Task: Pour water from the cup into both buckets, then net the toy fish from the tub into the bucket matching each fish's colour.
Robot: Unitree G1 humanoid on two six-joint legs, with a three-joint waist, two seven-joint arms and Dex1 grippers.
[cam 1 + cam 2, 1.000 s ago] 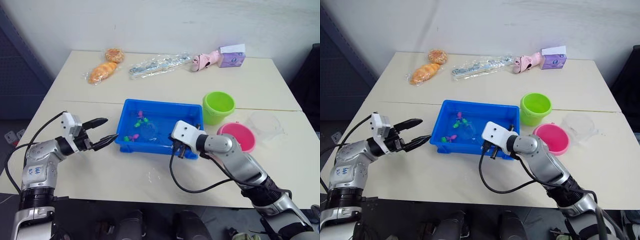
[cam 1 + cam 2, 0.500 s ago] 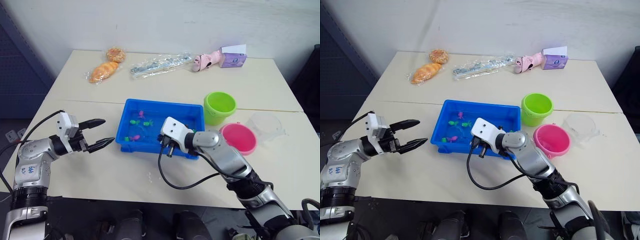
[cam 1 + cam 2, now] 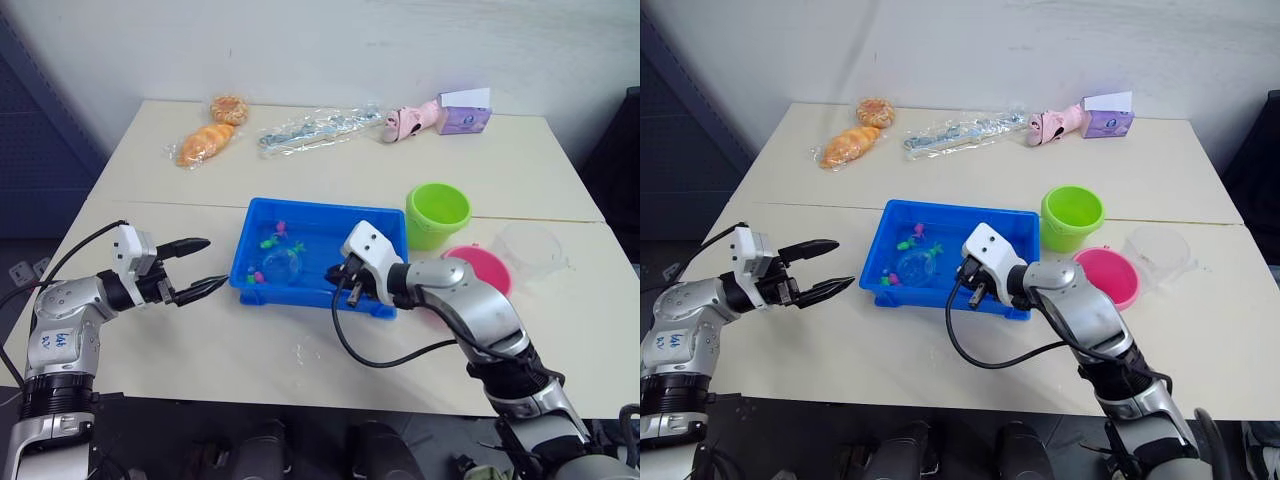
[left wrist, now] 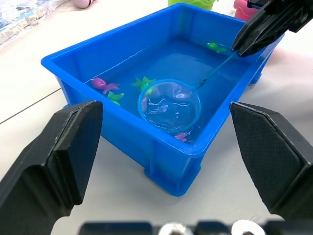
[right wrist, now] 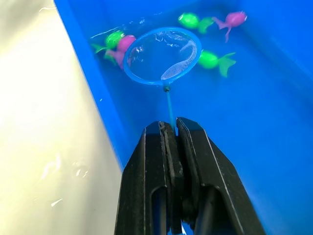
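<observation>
Netting fish in the tub [image 3: 322, 223]

The right tool [image 5: 172, 128] is clamping the net [image 5: 162, 55] handle, reaching the hoop toward fish; the left tool [image 3: 203, 267] is waiting apart, empty, beside the tub.

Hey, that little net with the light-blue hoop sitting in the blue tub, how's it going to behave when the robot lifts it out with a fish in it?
The small light-blue hoop net has a very thin handle, so it may flex or swivel in the right gripper. It looks light. Its mesh seems shallow, so a pink toy fish might slip out if tilted. Coming out of the blue plastic tub, it would probably drip.
</observation>
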